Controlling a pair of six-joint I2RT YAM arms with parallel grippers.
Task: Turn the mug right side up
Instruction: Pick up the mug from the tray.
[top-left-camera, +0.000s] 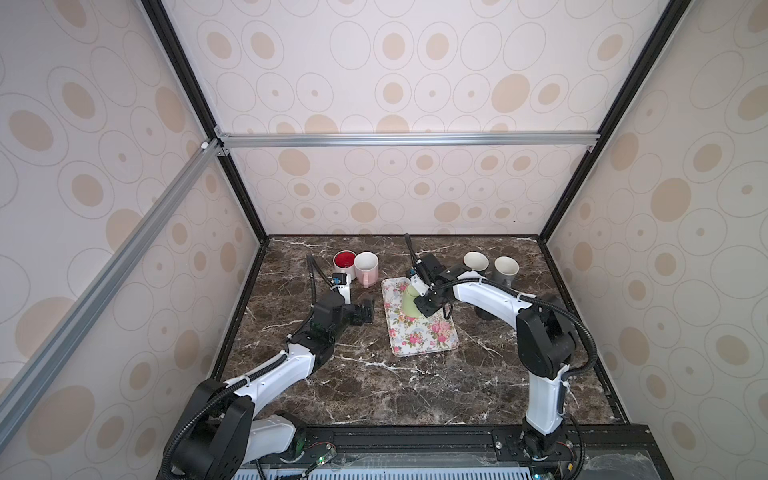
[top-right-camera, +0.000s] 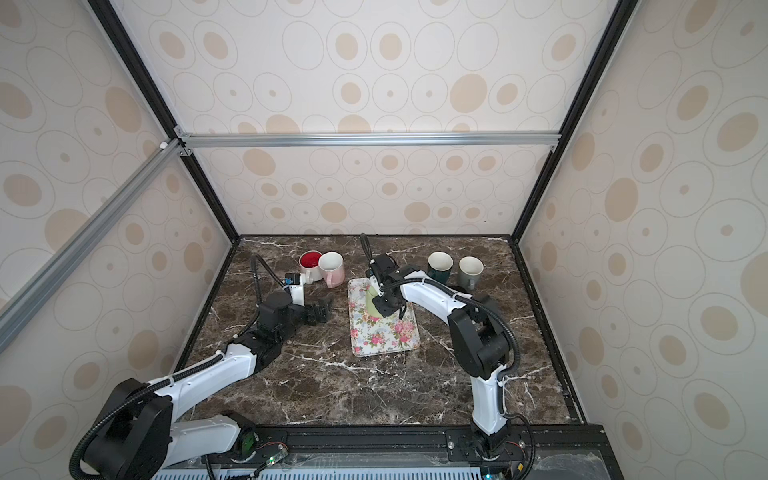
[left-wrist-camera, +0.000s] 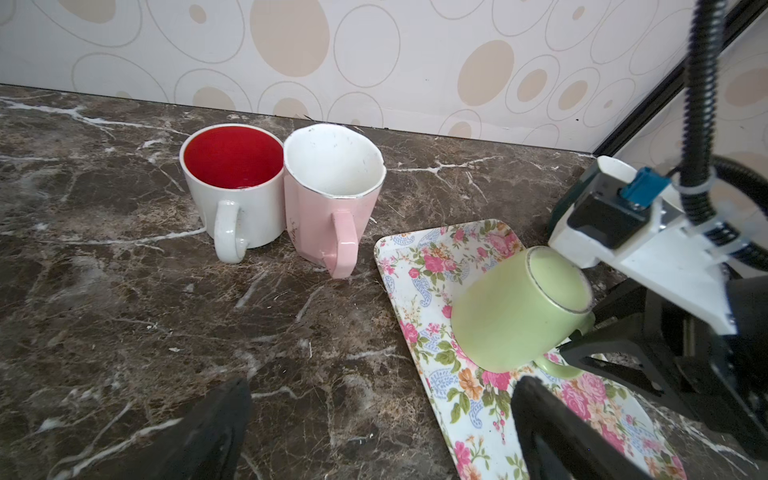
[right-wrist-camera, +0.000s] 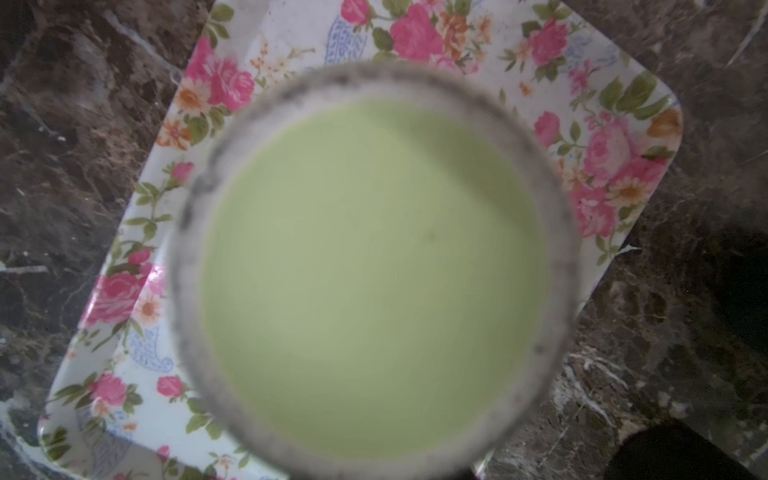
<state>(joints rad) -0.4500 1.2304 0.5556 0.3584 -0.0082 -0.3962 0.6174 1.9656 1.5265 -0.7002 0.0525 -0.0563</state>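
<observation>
The right end effector (left-wrist-camera: 579, 334) is clamped on the handle of the green mug (left-wrist-camera: 511, 311), which tilts bottom-up over the flowered tray (left-wrist-camera: 419, 266) on the worktop (left-wrist-camera: 124, 311). The left end effector (top-left-camera: 366, 312) hovers beside the tray, jaws wide.

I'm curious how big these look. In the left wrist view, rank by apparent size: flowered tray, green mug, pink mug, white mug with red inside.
1. Flowered rectangular tray, partly cut off.
2. Pale green ceramic mug, nearer the camera, so unsure.
3. Pink ceramic mug and white ceramic mug with red inside: alike, no ranking.
</observation>
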